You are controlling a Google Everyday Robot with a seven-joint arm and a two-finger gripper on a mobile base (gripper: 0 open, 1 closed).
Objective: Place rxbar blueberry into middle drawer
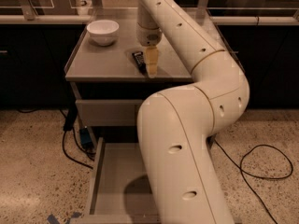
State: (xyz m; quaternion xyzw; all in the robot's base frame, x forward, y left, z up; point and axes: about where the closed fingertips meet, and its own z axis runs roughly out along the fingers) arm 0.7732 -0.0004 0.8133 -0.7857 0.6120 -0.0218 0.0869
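Observation:
The rxbar blueberry [138, 61], a small dark wrapped bar, lies flat on the grey cabinet top [103, 62], a little left of centre. My gripper [150, 63] points straight down and stands right beside the bar's right edge, low over the cabinet top. The bar still lies on the surface. The middle drawer [114, 181] is pulled open below, a shallow grey tray with a bare floor. My big white arm links cover its right part.
A white bowl [103, 31] stands at the back left of the cabinet top. A closed grey drawer front [107, 112] sits under the top. Black cables [261, 164] run over the speckled floor on both sides. Dark counters stand behind.

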